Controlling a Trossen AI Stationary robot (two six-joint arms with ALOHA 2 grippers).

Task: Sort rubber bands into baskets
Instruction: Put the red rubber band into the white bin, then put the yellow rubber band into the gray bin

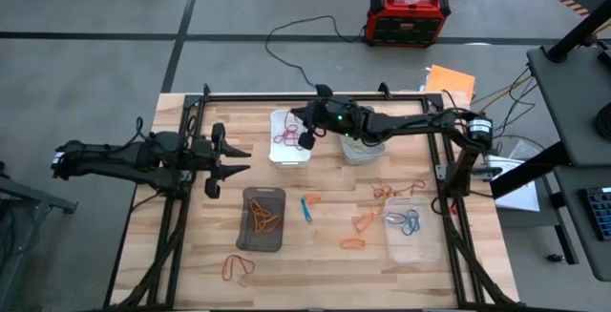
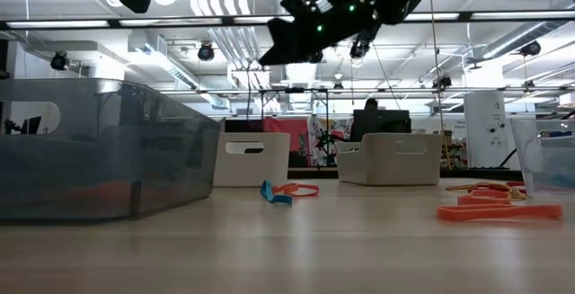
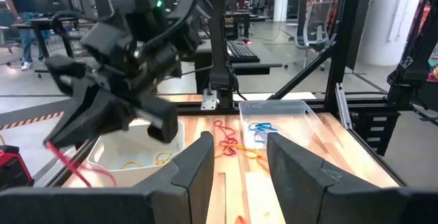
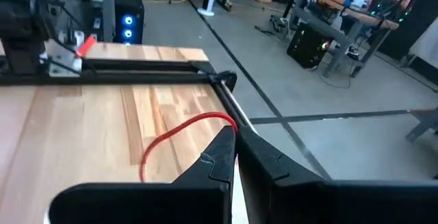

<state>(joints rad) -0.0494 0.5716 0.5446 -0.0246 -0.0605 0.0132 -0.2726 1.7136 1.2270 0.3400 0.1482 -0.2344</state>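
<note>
My right gripper (image 1: 304, 138) reaches across the far side of the table and hovers over the white basket (image 1: 277, 155), shut on a red rubber band (image 4: 179, 129). The white basket holds red bands. The light grey basket (image 1: 363, 155) sits under my right arm. The dark smoky basket (image 1: 263, 197) holds orange bands, and the clear basket (image 1: 425, 245) holds blue ones. Loose blue (image 1: 307, 207) and orange (image 1: 363, 222) bands lie on the table. My left gripper (image 3: 239, 162) is open and empty, left of the white basket. My right gripper pinches the red rubber band at one spot of its loop (image 4: 222, 118) between its two shut fingers. In the left wrist view the band (image 3: 68, 164) hangs slack below the fingers, lifted off the table.
More orange bands lie near the clear basket (image 1: 387, 193) and at the near left (image 1: 237, 267). A black frame (image 1: 286, 97) runs around the table. A red-black box (image 1: 409, 16) stands on the floor beyond the far edge. A person (image 2: 370, 107) sits in the room behind.
</note>
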